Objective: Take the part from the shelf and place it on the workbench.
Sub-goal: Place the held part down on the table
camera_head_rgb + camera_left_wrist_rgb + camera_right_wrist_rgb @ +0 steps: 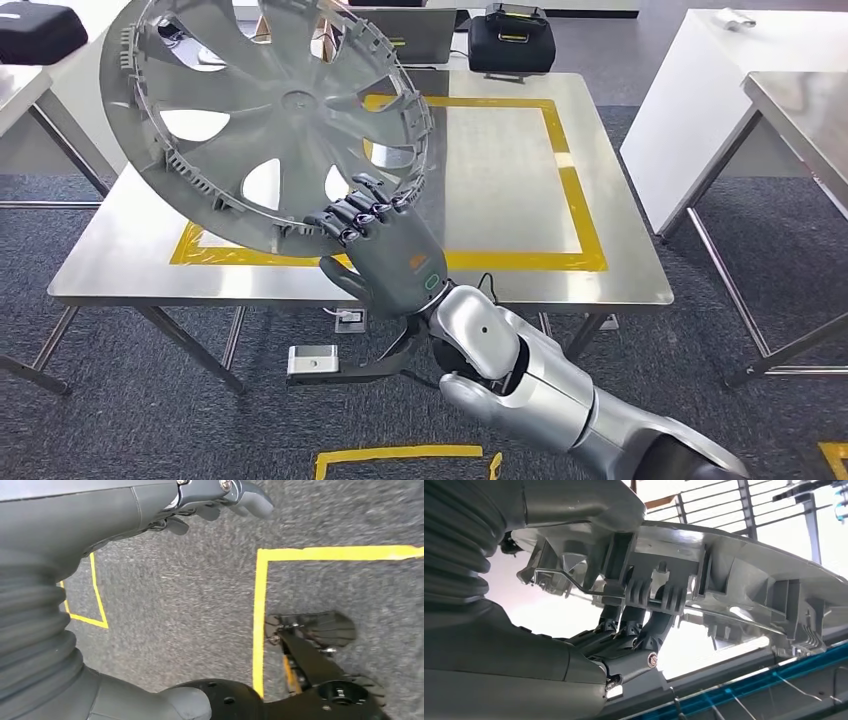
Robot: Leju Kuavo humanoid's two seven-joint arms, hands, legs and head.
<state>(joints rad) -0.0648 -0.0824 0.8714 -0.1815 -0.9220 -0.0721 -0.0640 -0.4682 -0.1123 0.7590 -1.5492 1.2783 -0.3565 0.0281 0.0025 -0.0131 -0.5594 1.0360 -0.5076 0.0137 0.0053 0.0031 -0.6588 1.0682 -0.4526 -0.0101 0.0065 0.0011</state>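
right fingers (362, 215): curled over the lower rim of the part, thumb under it, gripping
right hand (385, 250): holds the part up over the workbench's near edge; silver forearm comes in from the lower right
part (270, 110): grey plastic wheel cover with spoke cutouts and a clip ring, tilted, inner side to the camera, in the air above the workbench's near-left area, not resting on it
part, right wrist view (704, 575): rim clips and a wire ring visible, dark fingers (644, 630) pressed against the rim from below
left hand (150, 510): hangs over the carpet, fingers loosely curled, nothing in them
workbench (600, 285): steel top, bare metal along its edges
yellow tape (585, 215): rectangle marked on the workbench top; its left part is hidden behind the part
room: grey carpet (150, 420), yellow floor tape (395, 455) in front of the workbench
side tables: steel table (800, 110) to the right, well apart, carpet gap between
far edge: black case (513, 40) beyond the workbench's far side
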